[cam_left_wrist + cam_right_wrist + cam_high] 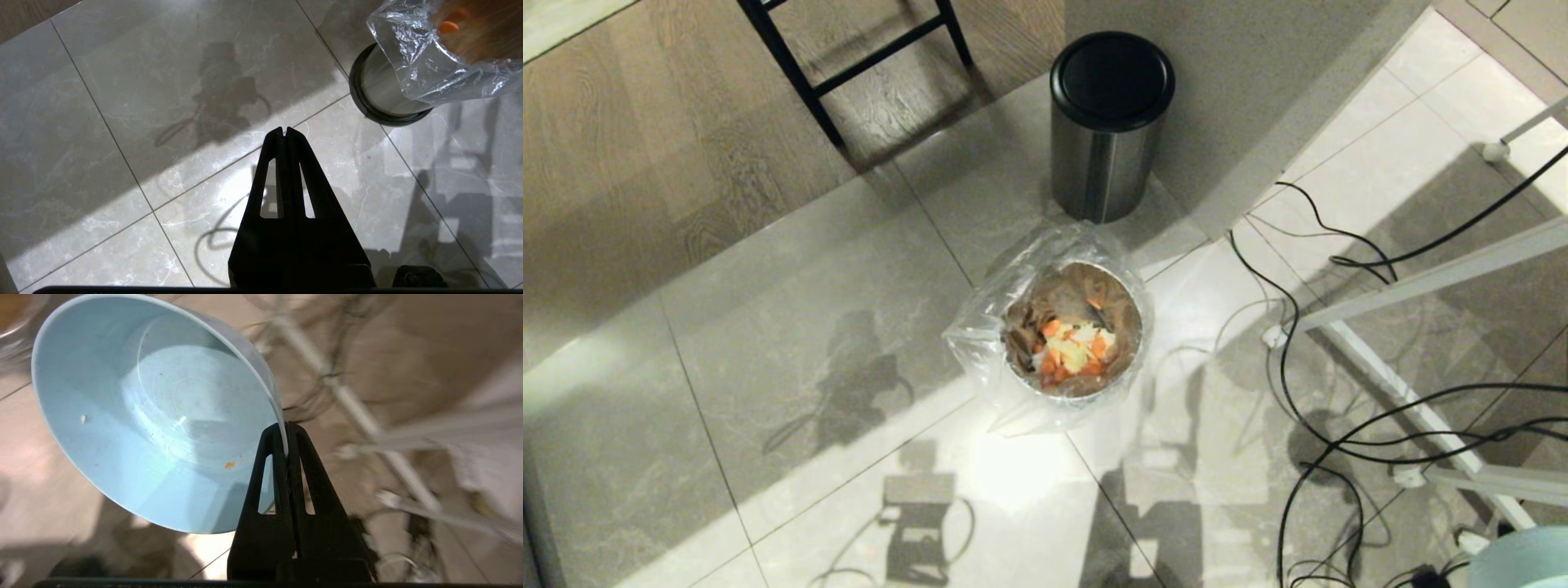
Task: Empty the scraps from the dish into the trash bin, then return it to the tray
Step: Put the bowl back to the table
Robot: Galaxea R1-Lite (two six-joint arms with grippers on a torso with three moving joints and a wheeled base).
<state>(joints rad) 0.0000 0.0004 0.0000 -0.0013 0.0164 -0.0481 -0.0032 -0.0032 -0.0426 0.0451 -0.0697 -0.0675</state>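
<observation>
Pale-blue bowl [155, 416], nearly empty, was clamped at its rim by the right hand [287, 437]; scraps [1072, 349] lay in the bin [1072, 339]. Level it before returning. Left hand [286, 131] hung closed, empty.

The right gripper [286, 430] is clamped on the rim of the dish [155, 412], which extends from the fingers, tilted on its side, with two small bits stuck to its inner wall. Beyond the dish and gripper lie cables [322, 379] and frame bars on the floor. The left gripper [285, 131], fingers together, hangs over floor tiles [122, 102]; the trash bin [382, 92] stands ahead of it, off to one side, with the scraps [1072, 347] inside. Behind the trash bin stands a lidded bin [1109, 122].
</observation>
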